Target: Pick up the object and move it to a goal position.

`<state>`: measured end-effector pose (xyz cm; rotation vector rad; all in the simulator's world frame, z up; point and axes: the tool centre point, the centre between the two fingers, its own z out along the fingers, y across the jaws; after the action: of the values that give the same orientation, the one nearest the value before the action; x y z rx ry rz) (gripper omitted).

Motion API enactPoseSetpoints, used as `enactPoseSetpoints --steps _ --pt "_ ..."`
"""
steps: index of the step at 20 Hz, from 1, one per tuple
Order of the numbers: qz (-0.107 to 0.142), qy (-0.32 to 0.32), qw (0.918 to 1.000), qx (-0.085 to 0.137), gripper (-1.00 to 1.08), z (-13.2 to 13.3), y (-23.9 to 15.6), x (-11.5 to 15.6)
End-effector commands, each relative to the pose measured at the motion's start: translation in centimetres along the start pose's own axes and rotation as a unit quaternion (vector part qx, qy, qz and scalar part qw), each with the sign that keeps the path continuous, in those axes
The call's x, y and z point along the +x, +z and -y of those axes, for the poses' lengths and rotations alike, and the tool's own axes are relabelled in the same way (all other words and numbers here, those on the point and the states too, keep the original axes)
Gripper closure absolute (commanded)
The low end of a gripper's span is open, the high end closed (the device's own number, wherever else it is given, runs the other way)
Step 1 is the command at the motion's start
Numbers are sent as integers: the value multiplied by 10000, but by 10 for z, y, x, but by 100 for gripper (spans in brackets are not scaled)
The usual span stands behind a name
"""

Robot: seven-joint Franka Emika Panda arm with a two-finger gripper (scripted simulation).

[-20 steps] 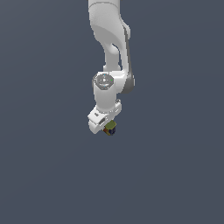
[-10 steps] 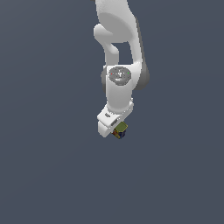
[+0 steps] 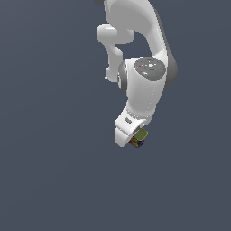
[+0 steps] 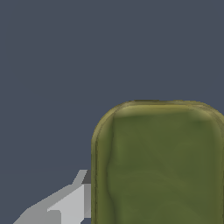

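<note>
My white two-fingered gripper [image 3: 135,139] hangs below my bent white arm [image 3: 143,85] against a plain slate-grey background, and it is pinching the tiny cube-like block with olive-green, orange-red, yellow and dark blue patches [image 3: 139,137]. The block sits right at my fingertips, peeking out on the exterior view's right of the white hand, touching it. From my wrist camera the block's olive-green face [image 4: 159,164] fills much of the picture, rounded at its corners, with one grey finger [image 4: 65,203] pressed up against its edge.
</note>
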<state>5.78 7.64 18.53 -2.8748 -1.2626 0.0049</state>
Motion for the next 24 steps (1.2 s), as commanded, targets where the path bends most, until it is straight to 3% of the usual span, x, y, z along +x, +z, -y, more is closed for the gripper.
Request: enactPoseSetpoints --steps 1,13,24 --pt "-13 4 10000 -13 108 -1 -14 16" --pt "-13 4 10000 -13 108 -2 -58 72" --pt "-10 2 10000 -14 108 -4 -74 94"
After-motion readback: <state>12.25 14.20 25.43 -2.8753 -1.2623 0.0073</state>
